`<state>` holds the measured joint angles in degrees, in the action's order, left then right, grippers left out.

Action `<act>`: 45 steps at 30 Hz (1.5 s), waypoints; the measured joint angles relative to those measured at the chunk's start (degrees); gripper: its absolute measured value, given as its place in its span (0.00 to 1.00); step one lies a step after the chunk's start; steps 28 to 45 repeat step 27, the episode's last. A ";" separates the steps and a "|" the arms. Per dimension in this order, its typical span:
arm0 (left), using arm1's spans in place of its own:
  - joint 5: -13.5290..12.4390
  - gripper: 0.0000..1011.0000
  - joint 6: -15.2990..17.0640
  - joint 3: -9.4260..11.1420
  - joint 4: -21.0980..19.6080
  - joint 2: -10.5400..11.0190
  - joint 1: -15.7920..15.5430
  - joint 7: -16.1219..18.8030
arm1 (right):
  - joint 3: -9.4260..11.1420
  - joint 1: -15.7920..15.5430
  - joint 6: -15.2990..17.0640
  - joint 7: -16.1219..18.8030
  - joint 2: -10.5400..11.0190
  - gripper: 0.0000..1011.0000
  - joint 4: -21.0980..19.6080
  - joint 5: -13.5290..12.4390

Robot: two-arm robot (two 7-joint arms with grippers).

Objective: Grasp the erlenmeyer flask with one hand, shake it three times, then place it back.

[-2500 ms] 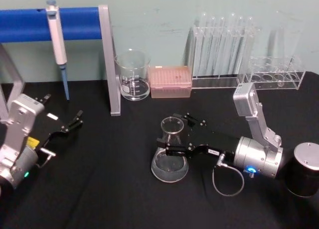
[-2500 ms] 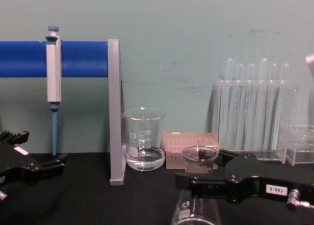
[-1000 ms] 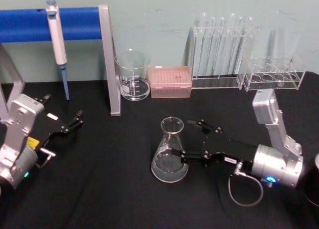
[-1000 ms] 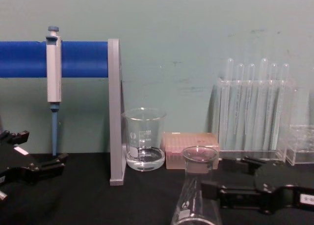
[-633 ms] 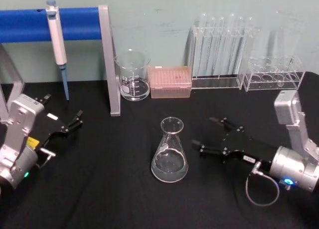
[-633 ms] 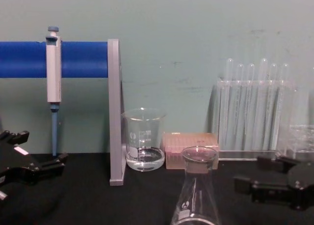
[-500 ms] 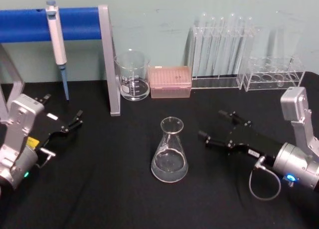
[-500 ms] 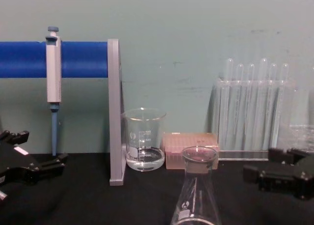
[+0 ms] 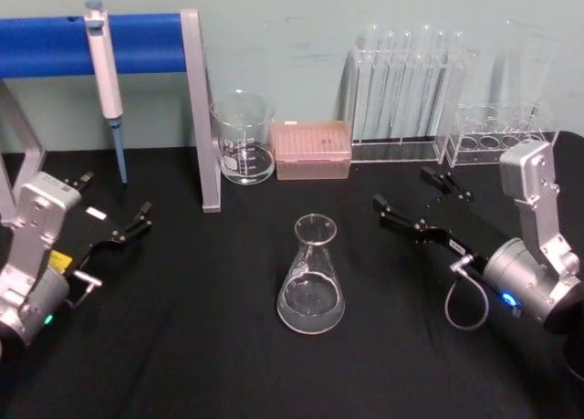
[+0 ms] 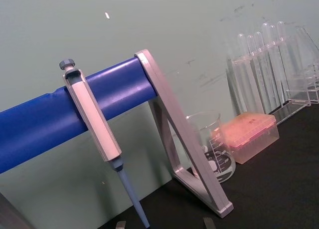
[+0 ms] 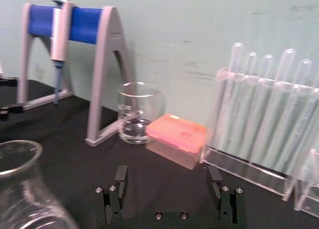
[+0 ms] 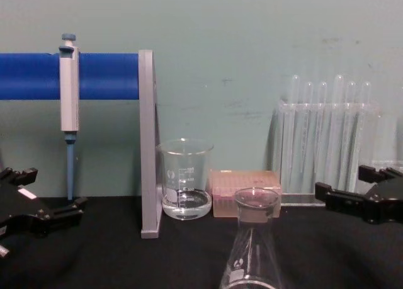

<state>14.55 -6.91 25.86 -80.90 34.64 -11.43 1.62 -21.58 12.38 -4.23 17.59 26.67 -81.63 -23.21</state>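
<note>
Clear conical erlenmeyer flask (image 9: 311, 277) stands upright, ungripped

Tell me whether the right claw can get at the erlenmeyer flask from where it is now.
Probably yes: the right claw is open, though it points past the erlenmeyer flask, with bare black table between them.

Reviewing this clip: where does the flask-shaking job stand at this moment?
Near the end, it seems. The erlenmeyer flask stands upright on the black table, released; 2.5 s ago the right gripper was around its neck. That gripper, open, has backed off rightward. Left gripper sits parked. The shakes themselves cannot be confirmed.
</note>
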 joint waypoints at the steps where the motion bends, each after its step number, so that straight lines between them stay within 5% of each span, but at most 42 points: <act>1: 0.00 0.99 0.00 0.00 0.00 0.00 0.00 0.00 | 0.04 0.07 0.03 -0.52 -0.25 0.99 0.13 0.37; 8: 0.00 0.99 0.00 0.00 0.00 0.00 0.00 0.00 | 0.54 0.88 0.70 -4.63 -2.95 0.99 2.14 3.70; 21: 0.00 0.99 0.00 0.00 0.00 0.00 0.00 0.00 | 1.30 1.73 1.69 -4.55 -5.36 0.99 5.85 5.50; 45: 0.00 0.99 0.00 0.00 0.00 0.00 0.00 0.00 | 1.80 1.63 2.02 -4.27 -5.91 0.99 6.33 6.14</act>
